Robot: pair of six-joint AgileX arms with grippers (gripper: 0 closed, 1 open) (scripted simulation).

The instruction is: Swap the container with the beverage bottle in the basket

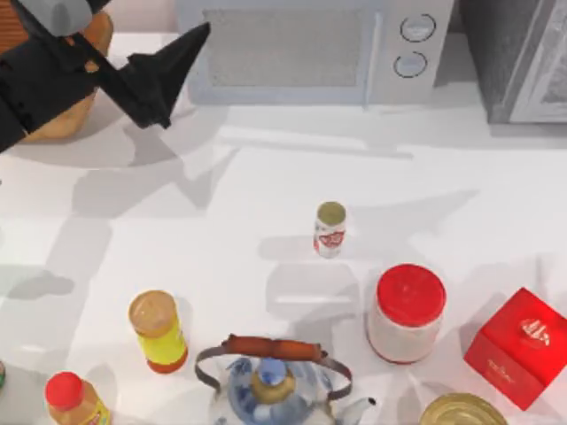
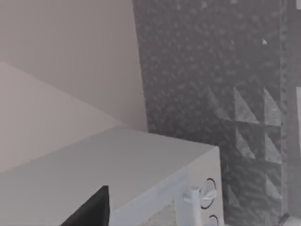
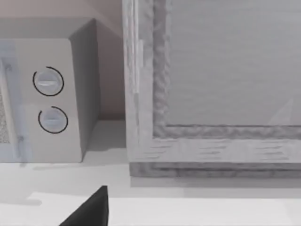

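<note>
Top view: left gripper (image 1: 168, 75) beside basket (image 1: 66, 111).

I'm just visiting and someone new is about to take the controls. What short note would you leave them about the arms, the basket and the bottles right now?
Left gripper: raised at the table's far left, next to the basket, by the microwave; nothing seen in it.
Right arm: parked, its wrist view faces the microwave.
Small bottle stands upright mid-table; red-lidded jar and yellow bottle stand nearer the front.
Done: nothing evident. Left: the whole swap.
</note>
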